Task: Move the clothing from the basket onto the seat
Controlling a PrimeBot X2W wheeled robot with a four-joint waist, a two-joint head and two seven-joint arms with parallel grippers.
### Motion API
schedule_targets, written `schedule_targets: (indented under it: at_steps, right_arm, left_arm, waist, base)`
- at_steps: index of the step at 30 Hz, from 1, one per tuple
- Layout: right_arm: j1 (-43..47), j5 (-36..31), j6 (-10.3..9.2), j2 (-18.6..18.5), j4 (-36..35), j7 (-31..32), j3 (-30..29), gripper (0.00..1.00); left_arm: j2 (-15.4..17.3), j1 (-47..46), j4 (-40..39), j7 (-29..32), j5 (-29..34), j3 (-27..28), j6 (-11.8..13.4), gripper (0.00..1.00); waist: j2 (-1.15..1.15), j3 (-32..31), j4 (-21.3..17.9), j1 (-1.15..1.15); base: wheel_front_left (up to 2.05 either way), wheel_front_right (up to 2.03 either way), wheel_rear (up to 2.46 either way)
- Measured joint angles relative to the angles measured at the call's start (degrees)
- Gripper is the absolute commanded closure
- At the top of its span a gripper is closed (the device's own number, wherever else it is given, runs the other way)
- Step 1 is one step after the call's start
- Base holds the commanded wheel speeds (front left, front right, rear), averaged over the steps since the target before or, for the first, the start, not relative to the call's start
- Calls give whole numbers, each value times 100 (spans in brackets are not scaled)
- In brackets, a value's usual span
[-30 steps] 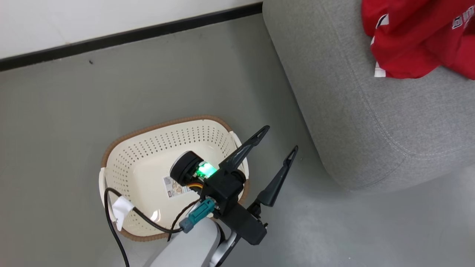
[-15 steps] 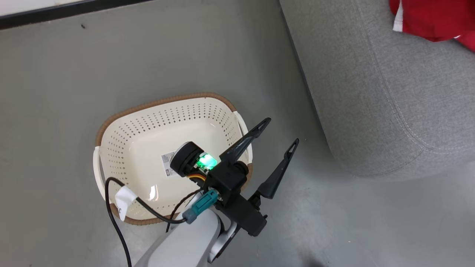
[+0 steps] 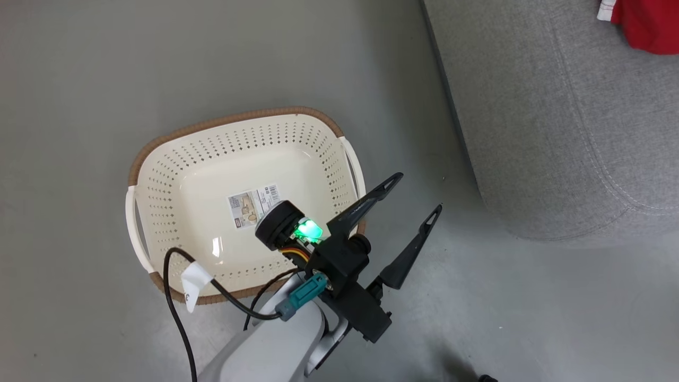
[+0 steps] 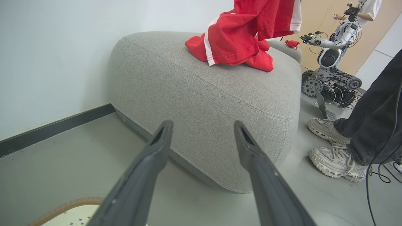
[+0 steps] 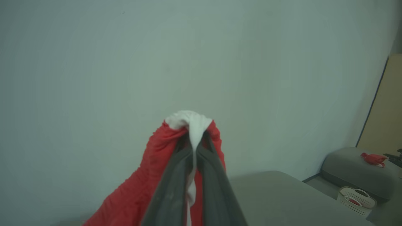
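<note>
Soft even light, faint shadows; small glare in the basket [image 3: 216,246]; right wrist view dim, greenish, slightly soft

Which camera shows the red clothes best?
Left wrist view: the red clothes sit heaped on the grey seat, one piece lifted. Head view catches a corner; right wrist view, a bunch pinched in the right claw.

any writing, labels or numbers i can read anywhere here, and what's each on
The label sticker on the bottom of the basket: barcode and small print, too small to read.
The white tag on the black cable: one dark mark, too blurred to read.
The clothing on the seat: no lettering shows.
</note>
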Motion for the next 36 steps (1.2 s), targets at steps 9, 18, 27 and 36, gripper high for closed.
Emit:
schedule_targets:
  at_steps: [9,18,27,36]
  right_arm:
    - [-20,54,-49,380,410,0,91,100]
    - [-33,94,-63,896,873,159,364,100]
    - [103,301,116,1276,1313,159,488,100]
    - [253,328,160,1370,1457,96,521,0]
  left_arm:
    - [2,-24,83,0,86,3,0,0]
    - [2,-196,90,0,87,-34,4,0]
    - [2,-257,155,0,34,-22,36,0]
    - [0,-333,170,0,-66,-38,53,0]
  waist:
    - [0,406,122,0]
    - [0,747,256,1]
    - [0,830,320,0]
    - [0,706,370,0]
  base:
    - [0,0,0]
    - [0,0,0]
    - [0,0,0]
    - [0,0,0]
